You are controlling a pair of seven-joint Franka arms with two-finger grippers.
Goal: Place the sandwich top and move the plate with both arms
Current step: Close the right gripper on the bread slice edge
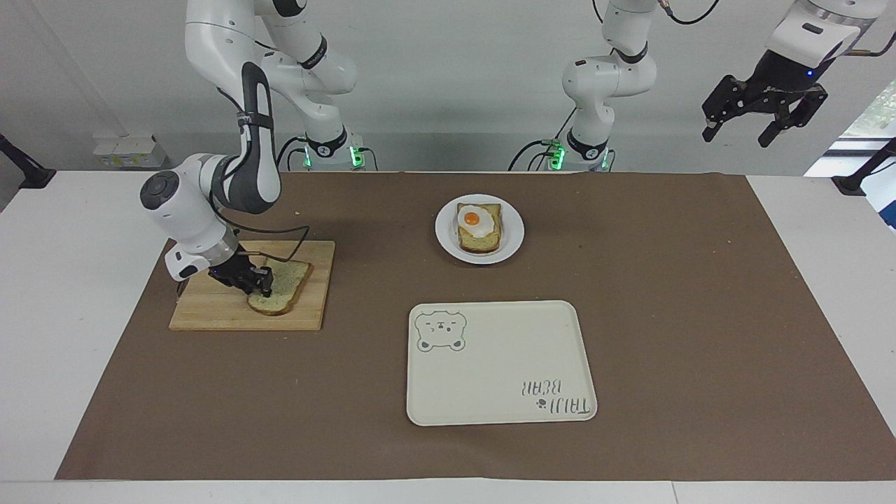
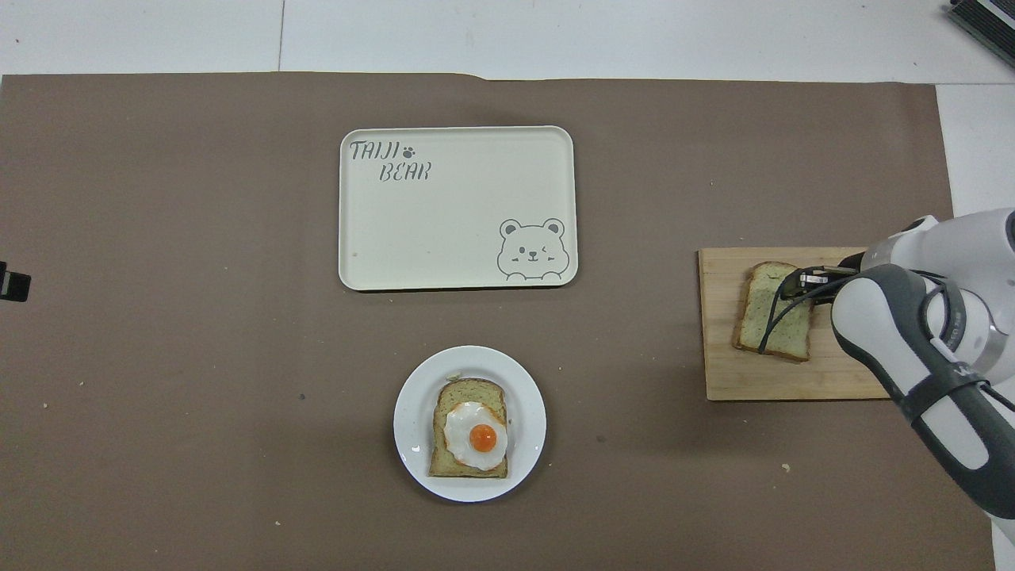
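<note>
The only writing I can read is "TAIJI BEAR", with a small paw print after "TAIJI", printed in grey on the cream tray (image 2: 458,208) in the upper middle of the overhead view. In the facing view the same words stand upside down at the tray's lower right corner. I can read nothing else.
</note>
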